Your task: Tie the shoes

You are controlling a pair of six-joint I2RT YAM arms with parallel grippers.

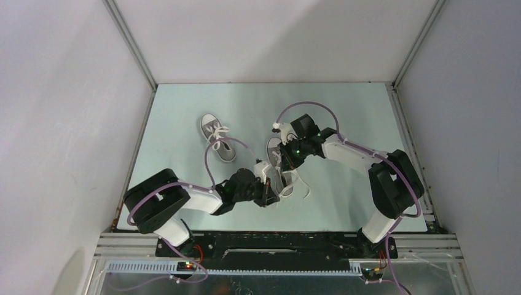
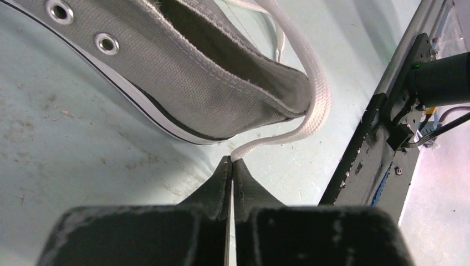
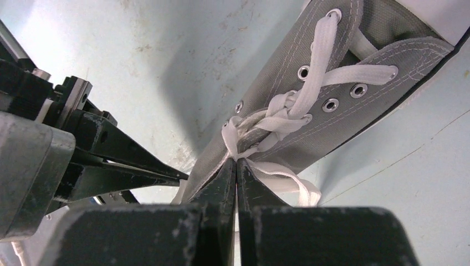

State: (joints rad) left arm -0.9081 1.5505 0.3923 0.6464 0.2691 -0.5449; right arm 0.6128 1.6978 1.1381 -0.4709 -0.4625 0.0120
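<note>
The grey sneaker (image 1: 274, 149) I am working on lies mid-table (image 1: 184, 104). In the top view its long axis runs roughly from 12 to 6 o'clock, toe away from my bases and heel toward them. My left pincer (image 2: 232, 162) sits just off the heel at 6 o'clock. Its jaws are pressed together on the end of a white lace (image 2: 316, 94), which curls round the heel collar toward 1 o'clock in my left wrist view. My right pincer (image 3: 236, 162) is over the eyelet rows toward 12, jaws likewise closed, with a strand apparently caught at the tips just below the crossed lacing. So my two holds line up along the shoe, not across it. I judge the next pull must part them toward 9 and 3. The other sneaker (image 1: 217, 137) lies well apart at 10 o'clock, nearer my left arm.
</note>
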